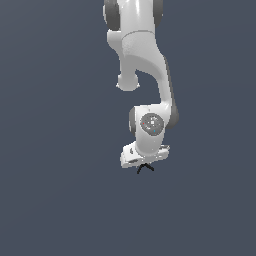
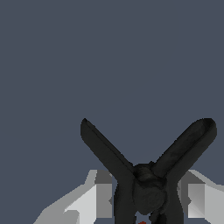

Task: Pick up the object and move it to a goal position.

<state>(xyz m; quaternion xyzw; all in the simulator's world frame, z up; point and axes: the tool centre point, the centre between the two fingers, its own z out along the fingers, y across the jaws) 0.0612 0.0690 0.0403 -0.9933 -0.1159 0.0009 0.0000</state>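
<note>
Count: one white, glossy jointed robot arm [image 1: 142, 60]. One white two-fingered gripper [image 1: 144, 161]. One small black clamp-like object [image 2: 146, 175] with two splayed thin legs, one red-orange spot.

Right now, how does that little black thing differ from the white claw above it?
The black clamp is dark and tiny; the gripper is white and far bigger. The clamp has thin splayed legs, while the gripper is blocky, with flat pale fingers on either side of it. Both sit at the arm's lower end, close together.
</note>
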